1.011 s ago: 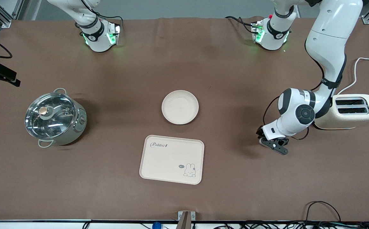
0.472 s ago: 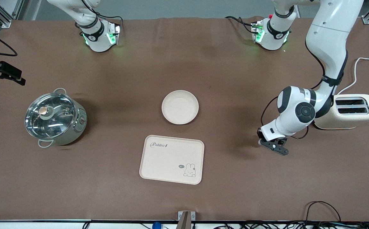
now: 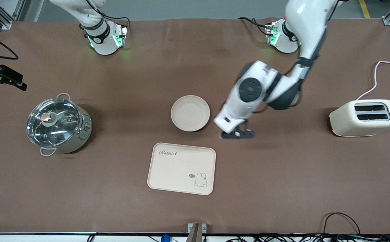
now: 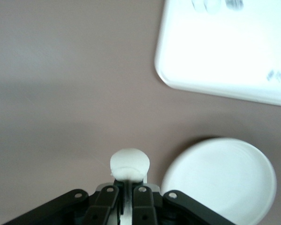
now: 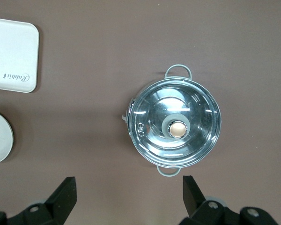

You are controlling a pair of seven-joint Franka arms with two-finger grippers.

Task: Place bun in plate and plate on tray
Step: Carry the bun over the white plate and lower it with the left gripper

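Note:
The bun (image 4: pixel 129 163) is a small pale rounded lump, and my left gripper (image 3: pixel 237 134) is shut on it. That gripper hangs over the brown table just beside the plate (image 3: pixel 190 113), toward the left arm's end. The plate is a round cream dish with nothing in it. The cream tray (image 3: pixel 181 168) with its "Rabbit" script lies nearer the front camera than the plate. In the left wrist view the bun pokes out past the fingers (image 4: pixel 141 192), with the plate (image 4: pixel 220 180) and the tray (image 4: pixel 229 51) close by. My right gripper (image 5: pixel 129 183) waits open, high over the pot's end of the table.
A steel pot with a glass lid (image 3: pixel 57 124) stands toward the right arm's end of the table. A cream toaster (image 3: pixel 366 117) with its white cord stands toward the left arm's end. Cables run along the table's front edge.
My left gripper shut on the bun next to the toaster, then swung with it across the table to the plate's side. The right arm barely moved.

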